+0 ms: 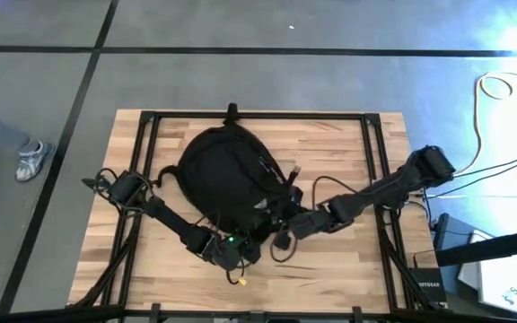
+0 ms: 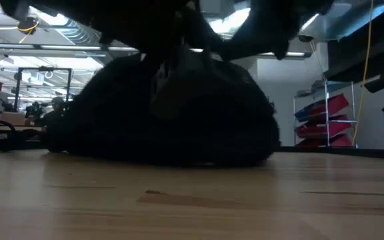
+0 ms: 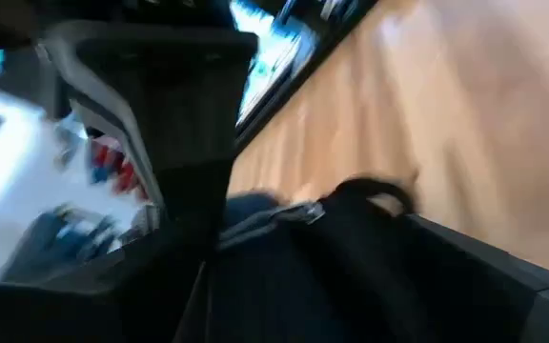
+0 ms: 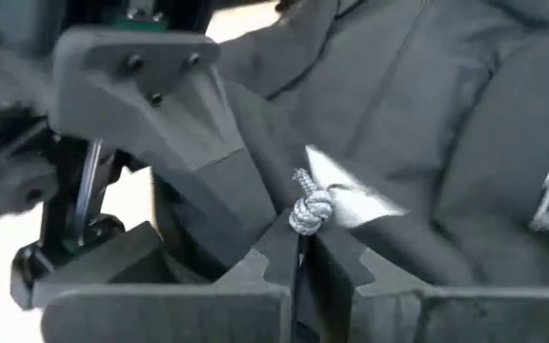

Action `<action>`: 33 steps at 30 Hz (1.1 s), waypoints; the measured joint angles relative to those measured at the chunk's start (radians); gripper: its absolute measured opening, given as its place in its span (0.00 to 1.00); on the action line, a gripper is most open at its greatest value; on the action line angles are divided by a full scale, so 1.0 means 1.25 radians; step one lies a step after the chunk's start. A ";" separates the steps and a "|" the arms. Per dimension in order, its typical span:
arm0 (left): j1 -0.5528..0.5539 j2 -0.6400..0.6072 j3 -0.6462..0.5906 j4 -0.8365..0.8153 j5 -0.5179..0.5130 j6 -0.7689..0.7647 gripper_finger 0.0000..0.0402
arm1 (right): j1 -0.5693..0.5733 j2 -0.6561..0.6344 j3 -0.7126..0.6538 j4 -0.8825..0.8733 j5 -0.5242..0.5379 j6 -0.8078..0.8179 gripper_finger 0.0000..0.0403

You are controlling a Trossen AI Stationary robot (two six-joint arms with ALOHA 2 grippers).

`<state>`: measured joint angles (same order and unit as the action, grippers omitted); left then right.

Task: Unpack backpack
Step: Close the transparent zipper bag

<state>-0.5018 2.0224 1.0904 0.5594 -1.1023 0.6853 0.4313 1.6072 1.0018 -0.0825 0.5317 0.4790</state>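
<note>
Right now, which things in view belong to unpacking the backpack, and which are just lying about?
Job:
- backpack, black, mid-table
- knotted zipper cord, pinched in the shut right claw
- left claw, at the backpack's near edge

Lying about:
- white cable on the floor
- person's shoe beside the table

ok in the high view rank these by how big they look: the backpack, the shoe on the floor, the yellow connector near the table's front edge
In the high view, largest to smallest:
1. backpack, by far the largest
2. shoe, on the floor left of the table
3. yellow connector, a tiny speck
</note>
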 joint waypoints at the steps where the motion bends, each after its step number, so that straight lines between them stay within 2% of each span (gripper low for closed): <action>1: 0.000 0.000 0.000 -0.014 -0.022 0.002 0.84 | 0.000 0.007 0.015 -0.008 0.001 -0.015 0.00; 8: -0.022 0.000 -0.002 -0.066 -0.101 -0.011 0.83 | 0.007 0.012 0.054 -0.020 -0.008 -0.031 0.00; 11: -0.023 0.000 -0.002 -0.131 -0.149 -0.047 0.79 | 0.008 0.012 0.054 -0.022 -0.019 -0.028 0.00; 17: -0.001 -0.001 0.001 -0.327 -0.166 -0.248 0.67 | 0.014 0.012 0.052 -0.028 -0.016 -0.026 0.00; 22: -0.013 -0.001 -0.001 -0.341 -0.166 -0.251 0.49 | 0.013 0.012 0.052 -0.024 -0.016 -0.023 0.00; 29: -0.041 -0.008 -0.002 -0.344 -0.142 -0.245 0.06 | 0.014 0.012 0.052 -0.060 -0.014 -0.011 0.00; 33: -0.060 -0.039 -0.002 -0.361 -0.121 -0.276 0.02 | 0.014 0.009 0.043 -0.087 -0.015 0.012 0.00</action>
<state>-0.5766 1.9731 1.0882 0.1083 -1.2535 0.3398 0.4484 1.6188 1.0557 -0.1915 0.5135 0.4938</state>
